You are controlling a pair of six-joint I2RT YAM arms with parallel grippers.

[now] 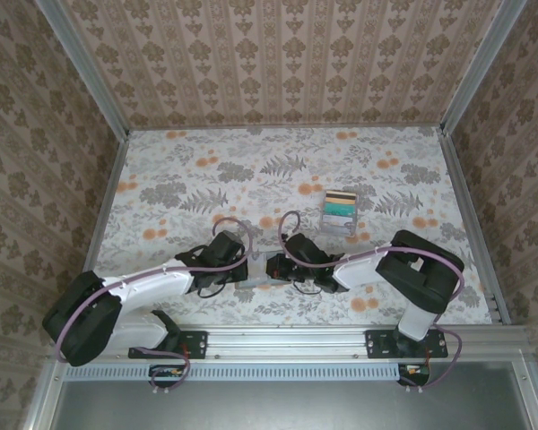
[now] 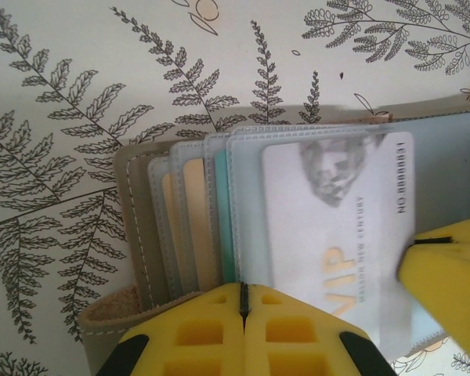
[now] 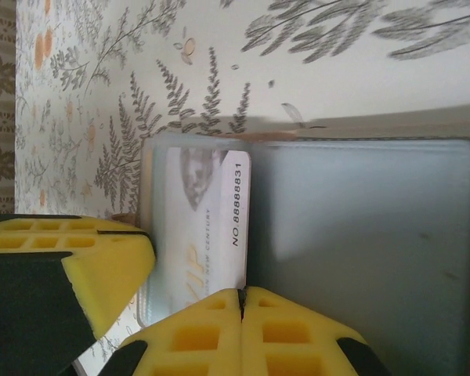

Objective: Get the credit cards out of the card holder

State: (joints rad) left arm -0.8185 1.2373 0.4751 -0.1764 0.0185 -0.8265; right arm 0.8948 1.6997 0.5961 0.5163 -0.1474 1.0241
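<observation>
The wallet (image 3: 360, 235) lay open and flat on the table (image 2: 63, 78), taupe outside, bluish-grey inside. Its fanned sleeves held cards: a white VIP card (image 2: 337, 227) in front, with yellow cards (image 2: 193, 219) tucked behind it, only their edges showing.

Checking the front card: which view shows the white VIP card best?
Left wrist: the VIP card is close, nearly whole, lettering large. Right wrist shows it sideways and smaller; top external is too distant.
</observation>
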